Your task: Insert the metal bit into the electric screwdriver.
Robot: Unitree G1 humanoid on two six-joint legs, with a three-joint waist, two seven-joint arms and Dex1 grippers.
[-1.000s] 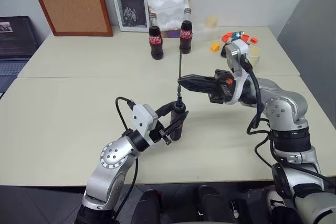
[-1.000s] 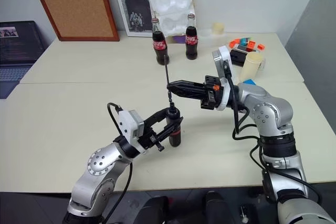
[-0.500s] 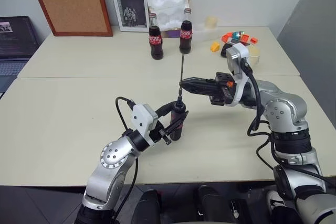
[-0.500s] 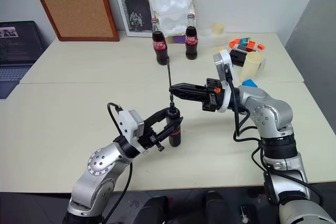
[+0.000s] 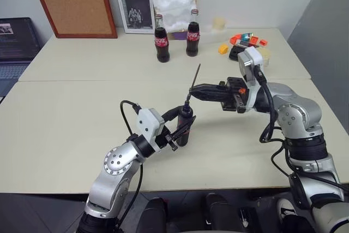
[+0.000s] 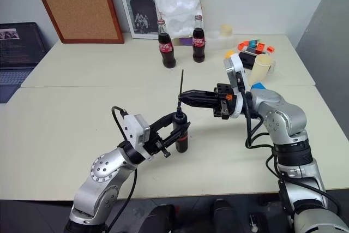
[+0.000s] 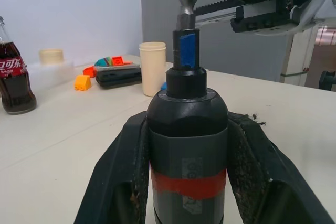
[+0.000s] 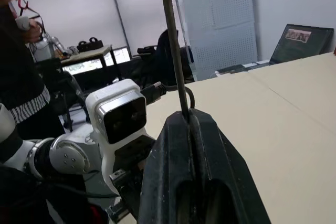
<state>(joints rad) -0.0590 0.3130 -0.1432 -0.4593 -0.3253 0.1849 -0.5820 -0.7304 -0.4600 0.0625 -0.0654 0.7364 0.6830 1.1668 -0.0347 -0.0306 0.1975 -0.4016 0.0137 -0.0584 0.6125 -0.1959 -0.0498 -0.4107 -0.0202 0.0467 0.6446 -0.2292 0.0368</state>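
The electric screwdriver (image 5: 184, 125), black with a red band, stands upright above the table, and my left gripper (image 5: 184, 130) is shut on its body; its fingers (image 7: 118, 182) flank the screwdriver (image 7: 187, 145) in the left wrist view. My right gripper (image 5: 192, 89) reaches in level from the right and is shut on the metal bit (image 5: 195, 75), a thin dark rod. The bit leans, upper end to the right. Its lower end (image 7: 185, 9) meets the screwdriver's tip; how deep it sits I cannot tell. The bit (image 8: 173, 45) rises from the shut right fingers (image 8: 210, 182).
Two cola bottles (image 5: 162, 41) (image 5: 192, 35) stand at the table's back. A cream cup (image 6: 260, 68), a black box and coloured blocks (image 5: 245, 40) lie at the back right. A laptop (image 5: 13, 47) sits far left. A person (image 8: 21, 77) shows in the right wrist view.
The bit has tipped from upright to leaning, its upper end swinging right as my right wrist turned. The left gripper and the screwdriver have stayed still.
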